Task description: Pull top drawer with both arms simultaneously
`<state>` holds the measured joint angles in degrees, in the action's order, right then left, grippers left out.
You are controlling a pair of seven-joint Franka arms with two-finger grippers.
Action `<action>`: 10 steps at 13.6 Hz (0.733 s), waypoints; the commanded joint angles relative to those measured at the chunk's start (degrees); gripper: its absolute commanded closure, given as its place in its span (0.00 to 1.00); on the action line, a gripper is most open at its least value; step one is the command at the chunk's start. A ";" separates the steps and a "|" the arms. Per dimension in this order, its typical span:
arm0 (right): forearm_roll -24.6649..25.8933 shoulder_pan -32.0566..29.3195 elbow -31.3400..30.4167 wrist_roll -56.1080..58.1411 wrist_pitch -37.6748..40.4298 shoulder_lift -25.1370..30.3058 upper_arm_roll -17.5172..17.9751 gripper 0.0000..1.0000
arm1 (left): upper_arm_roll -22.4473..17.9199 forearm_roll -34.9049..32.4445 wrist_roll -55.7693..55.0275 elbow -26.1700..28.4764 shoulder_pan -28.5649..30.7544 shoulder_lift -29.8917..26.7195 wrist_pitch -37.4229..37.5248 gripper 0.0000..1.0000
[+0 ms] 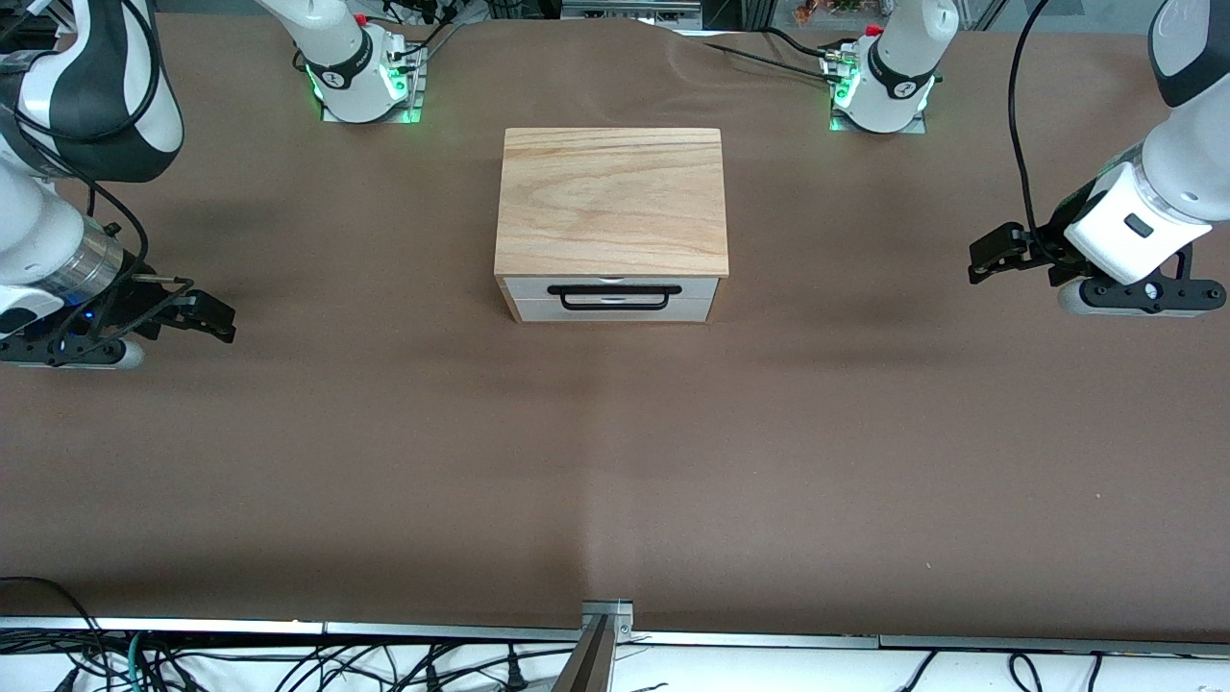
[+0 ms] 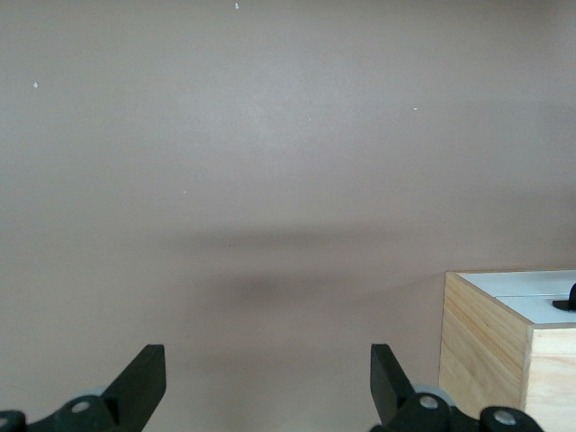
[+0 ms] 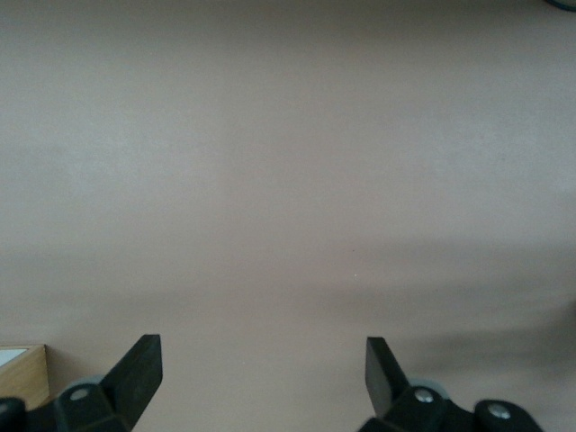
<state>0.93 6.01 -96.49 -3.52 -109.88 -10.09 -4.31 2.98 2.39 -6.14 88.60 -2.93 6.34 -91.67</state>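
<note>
The top drawer (image 1: 527, 286) is shut in the small cabinet (image 1: 611, 200) at the table's middle. Its white front faces the front camera. A wide black wire handle (image 1: 615, 287) runs across it. My left gripper (image 1: 990, 258) hangs open and empty over the table toward the left arm's end, well apart from the cabinet. My right gripper (image 1: 213, 319) hangs open and empty toward the right arm's end, also well apart. In the left wrist view my left gripper (image 2: 268, 378) is open, with a cabinet corner (image 2: 490, 337) and the handle's end (image 2: 567, 301) showing. In the right wrist view my right gripper (image 3: 263, 373) is open.
The table (image 1: 615, 461) is covered with brown cloth. The two arm bases (image 1: 360, 82) (image 1: 879, 91) stand farther from the front camera than the cabinet. A metal bracket (image 1: 601, 634) and cables lie at the table's near edge. A sliver of the cabinet (image 3: 22, 369) shows in the right wrist view.
</note>
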 commanded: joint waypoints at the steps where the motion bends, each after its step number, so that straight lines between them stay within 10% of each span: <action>1: 0.65 0.23 -0.19 0.10 0.10 0.86 -0.17 0.00 | 0.36 -1.25 1.31 -0.88 0.47 0.34 0.35 0.00; 10: 0.74 0.23 -0.10 -3.16 0.80 1.04 -0.17 0.00 | 0.36 -1.25 1.49 -0.88 0.47 0.34 0.35 0.00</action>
<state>0.94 6.01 -96.49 -5.16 -109.81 -9.94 -4.33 2.98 2.39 -6.14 88.60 -2.92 6.37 -91.67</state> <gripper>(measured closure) 0.000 0.000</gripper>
